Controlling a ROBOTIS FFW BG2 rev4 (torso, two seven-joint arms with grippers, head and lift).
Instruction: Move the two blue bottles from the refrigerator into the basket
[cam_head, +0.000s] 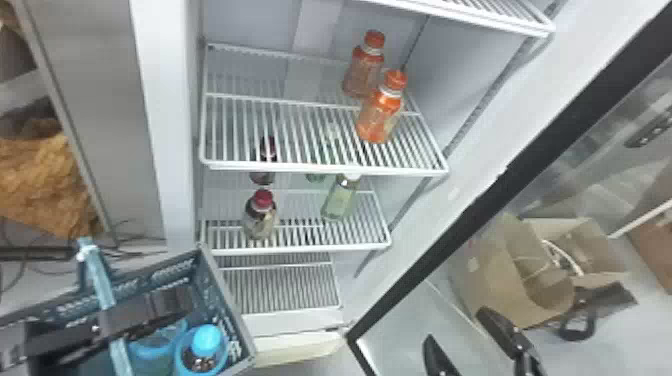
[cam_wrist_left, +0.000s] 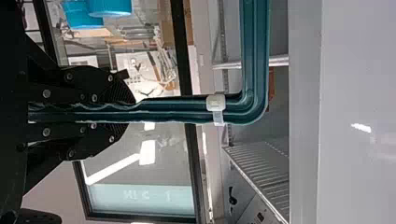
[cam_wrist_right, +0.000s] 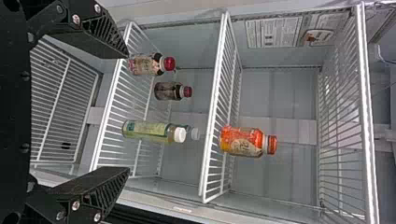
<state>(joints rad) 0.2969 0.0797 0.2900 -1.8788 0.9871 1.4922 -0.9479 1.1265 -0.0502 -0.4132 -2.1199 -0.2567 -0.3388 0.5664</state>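
The refrigerator (cam_head: 170, 130) is the largest thing, its wire shelves stacked inside, with its black-edged glass door (cam_head: 462, 215) swung open on its right. To the left of the refrigerator is a clump of yellow-brown material (cam_head: 45, 185). The dark basket (cam_head: 227, 305) is just before the refrigerator's lower left part. A brown cardboard box (cam_head: 530, 275) lies right of the refrigerator's interior, seen past the door glass.

Next come the grippers. The left gripper (cam_head: 172, 302), above the basket at the refrigerator's lower left, has its fingers pressed around the teal handle (cam_head: 94, 270); the left wrist view shows the handle running out between them and bending in front of the refrigerator. The right gripper (cam_head: 456, 327) is before the refrigerator's right side, in front of the door glass, its fingers spread with nothing between them.

Then the bottles. Both blue bottles (cam_head: 202, 352) are outside the refrigerator, side by side in the basket. Two orange bottles (cam_head: 378, 117) stand upright toward the right of the refrigerator's upper visible rack, one behind the other. On the next rack down in the refrigerator, two dark bottles with red caps (cam_head: 261, 217) stand toward the left, one farther back, and two pale green bottles (cam_head: 340, 200) toward the right, the nearer with a white cap (cam_wrist_right: 179, 135). Smallest is a white tie (cam_wrist_left: 215, 102) around the handle, before the refrigerator.
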